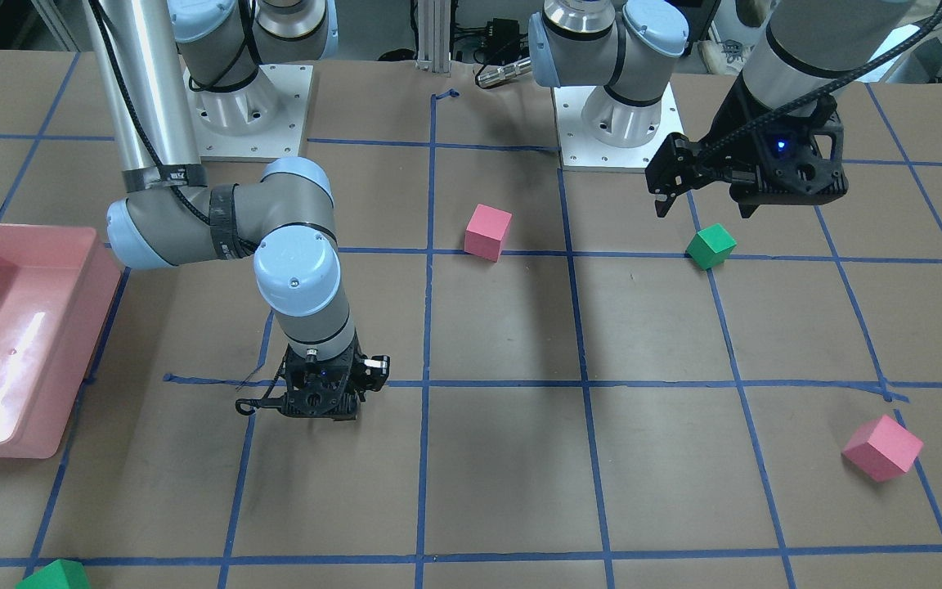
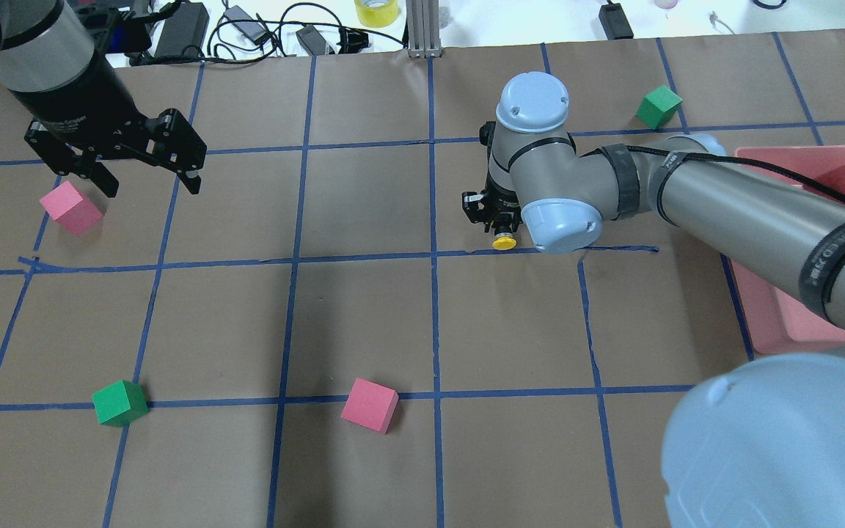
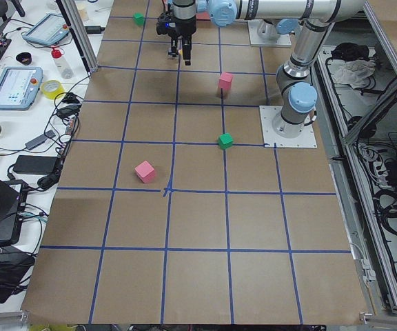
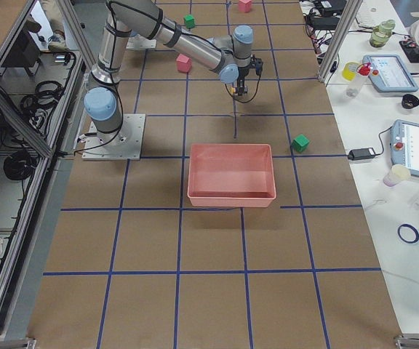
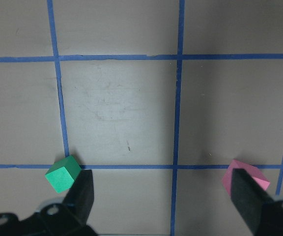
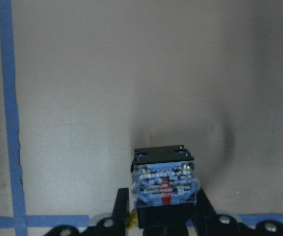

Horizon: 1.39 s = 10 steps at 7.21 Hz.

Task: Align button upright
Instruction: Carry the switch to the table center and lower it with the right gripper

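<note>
The button has a yellow cap (image 2: 504,243) on a black body with blue and white bits (image 6: 164,187). My right gripper (image 2: 494,214) is shut on it, close over the table near the middle. The cap sticks out sideways toward the robot's side, so the button is not upright. In the front-facing view this gripper (image 1: 317,402) hides the button. My left gripper (image 2: 150,174) is open and empty, raised above the table. Its fingers (image 5: 81,192) frame a green cube (image 5: 63,173) and a pink cube (image 5: 244,178).
A pink tray (image 2: 833,158) stands at the right, under my right arm. Pink cubes (image 2: 70,207) (image 2: 370,405) and green cubes (image 2: 120,402) (image 2: 659,106) are scattered on the brown, blue-taped table. Cables and tape rolls lie past the far edge.
</note>
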Motion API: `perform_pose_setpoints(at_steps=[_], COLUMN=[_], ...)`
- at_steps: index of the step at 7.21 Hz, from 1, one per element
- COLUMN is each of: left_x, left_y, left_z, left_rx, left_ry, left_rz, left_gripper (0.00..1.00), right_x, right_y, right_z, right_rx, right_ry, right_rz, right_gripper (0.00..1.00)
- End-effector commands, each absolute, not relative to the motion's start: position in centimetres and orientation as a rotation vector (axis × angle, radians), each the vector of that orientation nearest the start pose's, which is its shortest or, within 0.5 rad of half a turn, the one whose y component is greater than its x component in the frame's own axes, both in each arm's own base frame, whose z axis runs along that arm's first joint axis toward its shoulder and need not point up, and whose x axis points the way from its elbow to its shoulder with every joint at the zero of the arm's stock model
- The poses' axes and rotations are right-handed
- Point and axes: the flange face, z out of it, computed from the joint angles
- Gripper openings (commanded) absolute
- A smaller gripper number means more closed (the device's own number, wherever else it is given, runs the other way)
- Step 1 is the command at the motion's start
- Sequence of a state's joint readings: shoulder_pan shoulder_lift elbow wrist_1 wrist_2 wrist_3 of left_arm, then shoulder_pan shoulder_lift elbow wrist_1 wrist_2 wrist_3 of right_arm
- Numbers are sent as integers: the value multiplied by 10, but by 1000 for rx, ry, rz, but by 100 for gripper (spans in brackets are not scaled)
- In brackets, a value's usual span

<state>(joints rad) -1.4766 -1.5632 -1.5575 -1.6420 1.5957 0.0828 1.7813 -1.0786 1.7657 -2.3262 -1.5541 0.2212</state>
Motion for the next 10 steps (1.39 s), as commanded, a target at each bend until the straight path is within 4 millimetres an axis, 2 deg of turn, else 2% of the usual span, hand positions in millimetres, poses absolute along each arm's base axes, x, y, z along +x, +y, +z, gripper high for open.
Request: perform_pose_setpoints(at_steps=[1,2,7,8,9,10], left_x=[-85,-84,-85,-81,-80,-80], left_y=[-492,-492,-492,-493,-494,-494], left_z=[486,485,485,485,486,490], left_rx=[-16,-18,-18,-30,-30,-35], left_ry=[3119,3119,3121,3121,3119,3116], left_rz=[96,99,99,94,83,52], left_gripper=[100,100,100,100,100,100], right_x=[306,327,345,365,374,375], right_y=[-547,-537,-530,-517,-510,-512], right_z=[200,200,191,189,186,184], right_rx=[-3,-15,-11,8,2,-1], right_ry=[3103,3101,3083,3081,3092,3086], right_rz=[-114,-116,-117,-116,-118,-132], right_gripper=[2,2,4,3,3,3])
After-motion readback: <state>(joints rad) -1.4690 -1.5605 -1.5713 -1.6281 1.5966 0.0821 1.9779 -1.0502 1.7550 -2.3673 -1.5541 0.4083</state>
